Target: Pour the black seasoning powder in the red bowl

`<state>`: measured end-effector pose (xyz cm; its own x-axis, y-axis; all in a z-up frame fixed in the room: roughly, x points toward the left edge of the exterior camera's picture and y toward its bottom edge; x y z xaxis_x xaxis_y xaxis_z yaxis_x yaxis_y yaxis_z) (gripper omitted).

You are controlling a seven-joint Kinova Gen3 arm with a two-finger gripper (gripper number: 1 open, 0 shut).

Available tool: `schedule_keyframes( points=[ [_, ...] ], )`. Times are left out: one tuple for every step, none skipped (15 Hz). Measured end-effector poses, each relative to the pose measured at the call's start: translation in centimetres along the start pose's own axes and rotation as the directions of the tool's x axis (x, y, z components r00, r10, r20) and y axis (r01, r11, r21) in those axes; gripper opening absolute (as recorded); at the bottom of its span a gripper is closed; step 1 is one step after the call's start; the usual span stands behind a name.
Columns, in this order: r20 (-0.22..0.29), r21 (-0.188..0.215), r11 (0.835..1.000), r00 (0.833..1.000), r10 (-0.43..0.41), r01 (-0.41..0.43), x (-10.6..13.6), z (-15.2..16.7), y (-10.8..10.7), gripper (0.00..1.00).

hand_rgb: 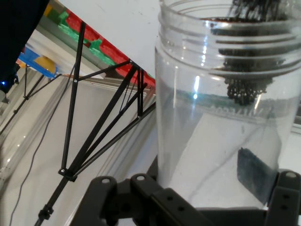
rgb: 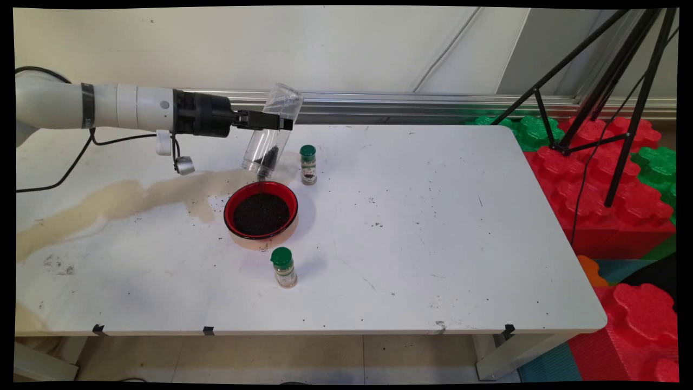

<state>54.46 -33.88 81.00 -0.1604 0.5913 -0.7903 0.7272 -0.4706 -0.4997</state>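
2 fingers clamped on tilted clear jar, dark grains spilling, red bowl of grains below

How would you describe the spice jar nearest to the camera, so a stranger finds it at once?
Find the red bowl of dark grains on the white table. Just in front of it, toward the near edge, stands a small spice jar. Unlike the other green-capped jar behind the bowl, its contents are pale.

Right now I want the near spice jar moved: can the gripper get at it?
Probably not yet: the gripper is shut on the clear jar, tilted above the red bowl. The near spice jar itself stands clear.
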Motion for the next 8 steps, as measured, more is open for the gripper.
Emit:
schedule_keyframes(
  points=[
    [0.003, 0.004, 1.000, 1.000, 0.010, -0.010, 0.02, -0.02, 0.00, 0.00],
    [0.005, 0.007, 1.000, 1.000, 0.018, -0.018, 0.05, -0.04, 0.00, 0.00],
    [0.007, 0.009, 1.000, 1.000, 0.024, -0.024, 0.07, -0.05, 0.00, 0.00],
    [0.009, 0.013, 0.999, 0.999, 0.032, -0.032, 0.09, -0.08, -0.01, 0.00],
    [0.010, 0.016, 0.999, 0.999, 0.039, -0.039, 0.13, -0.12, -0.02, 0.00],
    [0.012, 0.018, 0.999, 0.999, 0.045, -0.045, 0.16, -0.16, -0.03, 0.00],
    [0.013, 0.021, 0.999, 0.999, 0.049, -0.050, 0.18, -0.19, -0.04, 0.00],
    [0.014, 0.024, 0.998, 0.998, 0.056, -0.056, 0.23, -0.24, -0.05, 0.00]
  ],
)
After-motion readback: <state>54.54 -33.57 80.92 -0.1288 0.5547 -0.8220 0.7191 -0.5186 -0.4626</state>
